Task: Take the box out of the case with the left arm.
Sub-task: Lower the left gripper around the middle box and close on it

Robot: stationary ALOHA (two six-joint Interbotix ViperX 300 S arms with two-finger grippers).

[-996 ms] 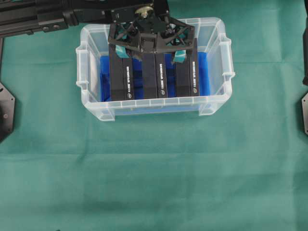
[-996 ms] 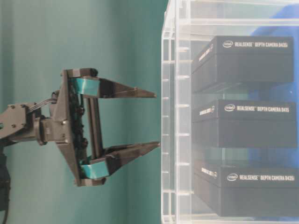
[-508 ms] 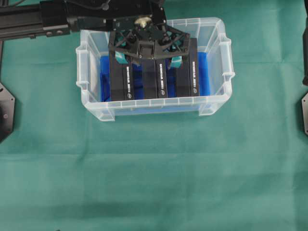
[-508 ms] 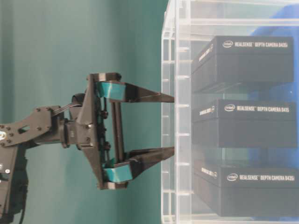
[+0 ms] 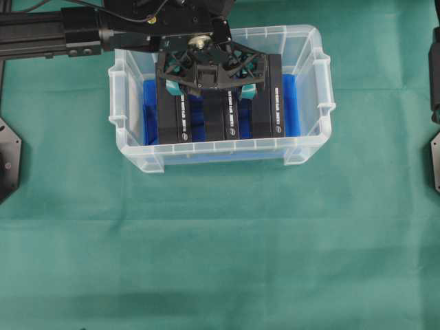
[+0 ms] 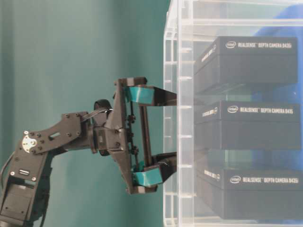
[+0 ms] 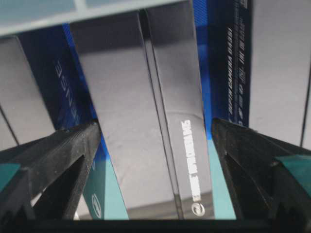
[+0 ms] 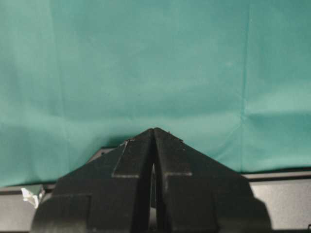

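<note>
The desk (image 5: 220, 261) lies under a green cloth, soft and faintly creased, with nothing lifted onto it yet, so the job is in its early stage. On it sits the case (image 5: 313, 89), a clear rectangular plastic bin with a ribbed rim, glossy walls and blue cloth lining (image 5: 290, 103) showing at its floor. Three black boxes stand on edge side by side inside it, matte cardboard with white lettering; all three are in place. The middle box (image 5: 230, 124) is the one lined up for the grab, as I judge it. The left arm (image 5: 48, 38), a long boxy black boom, reaches in from the left. Its left end effector (image 5: 210, 88), a black lattice frame with teal pads, hangs spread wide, the fingers straddling that middle box in the wrist view and gripping nothing. Left to do: clamp, lift, clear the rim. The right end effector (image 8: 153, 170) is parked over bare cloth, fingers pressed together.
</note>
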